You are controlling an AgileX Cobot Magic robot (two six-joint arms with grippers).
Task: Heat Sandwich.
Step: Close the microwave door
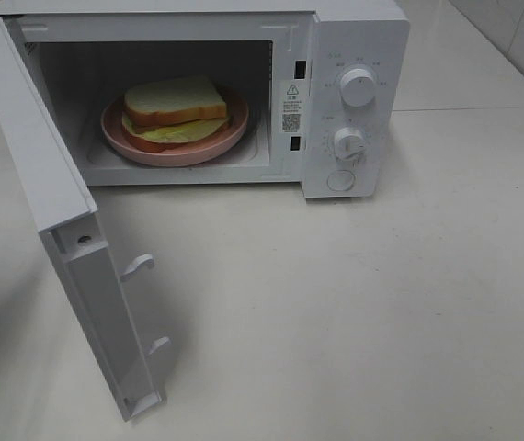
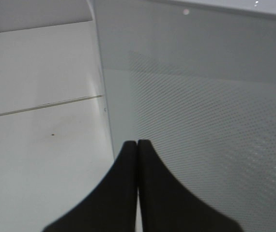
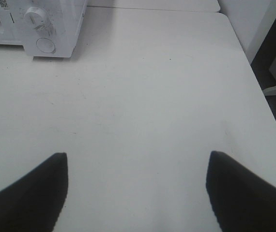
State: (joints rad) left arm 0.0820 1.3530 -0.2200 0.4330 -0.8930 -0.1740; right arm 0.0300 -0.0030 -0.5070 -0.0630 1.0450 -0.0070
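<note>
Nearest: microwave door (image 1: 106, 312), swung wide, latch edge toward the near side, hinge at far left. Close against its mesh-dotted glass, apparently on the outer, left face: left gripper (image 2: 137, 145), fingers pressed together, empty; touching or just shy, cannot tell. Farther in and to the right, inside the cavity: sandwich (image 1: 175, 108), flat on pink plate (image 1: 184, 156). Right gripper (image 3: 138, 154) spread apart, empty, over table (image 3: 143, 96), well clear. Probably a rightward push to shut; left arm nearer.
</note>
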